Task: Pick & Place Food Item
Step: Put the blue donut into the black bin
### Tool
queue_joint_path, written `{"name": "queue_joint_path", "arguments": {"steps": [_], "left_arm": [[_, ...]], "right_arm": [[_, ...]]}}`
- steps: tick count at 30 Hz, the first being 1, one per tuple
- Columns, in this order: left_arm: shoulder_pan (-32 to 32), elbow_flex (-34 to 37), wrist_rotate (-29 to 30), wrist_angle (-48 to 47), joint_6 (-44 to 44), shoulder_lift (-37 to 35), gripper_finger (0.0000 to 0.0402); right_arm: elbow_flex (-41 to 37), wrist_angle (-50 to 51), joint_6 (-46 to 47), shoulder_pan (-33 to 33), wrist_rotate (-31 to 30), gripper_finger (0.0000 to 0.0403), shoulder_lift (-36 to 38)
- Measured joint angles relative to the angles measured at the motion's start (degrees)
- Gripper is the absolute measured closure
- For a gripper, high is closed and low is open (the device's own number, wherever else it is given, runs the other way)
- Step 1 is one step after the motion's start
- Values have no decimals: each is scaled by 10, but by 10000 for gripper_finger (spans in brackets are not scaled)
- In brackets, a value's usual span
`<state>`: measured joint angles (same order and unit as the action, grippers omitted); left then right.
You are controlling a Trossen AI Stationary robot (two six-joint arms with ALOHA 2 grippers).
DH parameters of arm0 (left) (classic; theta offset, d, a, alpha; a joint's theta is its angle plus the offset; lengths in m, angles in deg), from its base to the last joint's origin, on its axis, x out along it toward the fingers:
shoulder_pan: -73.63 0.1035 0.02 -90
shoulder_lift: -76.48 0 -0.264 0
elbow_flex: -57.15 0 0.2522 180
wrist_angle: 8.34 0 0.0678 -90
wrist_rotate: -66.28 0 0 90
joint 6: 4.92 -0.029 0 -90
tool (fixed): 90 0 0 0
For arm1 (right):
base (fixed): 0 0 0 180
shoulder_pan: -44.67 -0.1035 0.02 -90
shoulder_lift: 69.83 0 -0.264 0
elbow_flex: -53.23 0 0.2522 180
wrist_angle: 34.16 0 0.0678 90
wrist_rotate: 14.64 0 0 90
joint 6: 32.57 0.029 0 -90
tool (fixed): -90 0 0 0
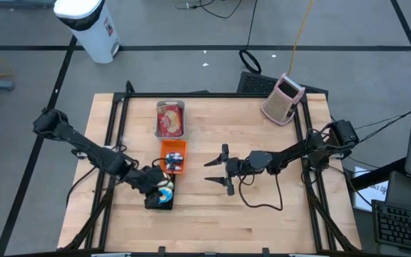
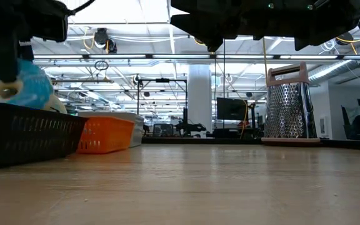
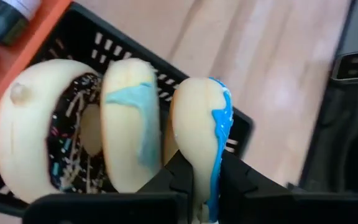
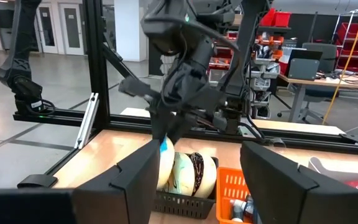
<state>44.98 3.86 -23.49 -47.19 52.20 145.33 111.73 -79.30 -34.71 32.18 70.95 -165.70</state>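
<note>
**Doughnut gripped on edge in black basket**

Doughnuts fill a black slatted plastic basket (image 1: 164,198) on the pale wooden counter (image 1: 262,214), where the left claw (image 3: 205,186) is clamped tight on a cream ring doughnut with bright blue icing (image 3: 202,134), held upright on its edge between the two dark fingers (image 3: 244,186). Just beside it in the basket stand a cream doughnut with pale blue icing (image 3: 131,127) and a doughnut with dark chocolate icing and coloured sprinkles (image 3: 48,140), also on edge and touching one another. The basket sits left of the counter's middle, toward the front edge, and touches an orange plastic basket (image 1: 174,155) of small packaged items on its far side. Beyond the orange basket, nearer the back edge, lies a clear rectangular tray of red-wrapped food (image 1: 170,118). The right claw (image 1: 215,173) hovers near the middle of the counter, well apart from the baskets, its fingers spread wide and holding nothing; its wrist camera looks across at the left arm over the basket. A metal box grater with a pink frame (image 1: 284,98) stands at the counter's back right corner. On the floor beyond the back left corner stands a white bin with a dark rim (image 1: 91,25).
</note>
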Motion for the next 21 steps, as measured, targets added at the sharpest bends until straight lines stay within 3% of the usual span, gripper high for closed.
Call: {"name": "queue_joint_path", "arguments": {"steps": [10, 16, 21], "left_arm": [[0, 0, -45, 26, 0, 48, 353], [5, 0, -46, 27, 2, 51, 257], [26, 0, -82, 28, -15, 31, 167]], "right_arm": [[0, 9, 0, 0, 0, 193, 0], [0, 14, 0, 0, 0, 193, 0], [0, 14, 0, 0, 0, 193, 0]]}}
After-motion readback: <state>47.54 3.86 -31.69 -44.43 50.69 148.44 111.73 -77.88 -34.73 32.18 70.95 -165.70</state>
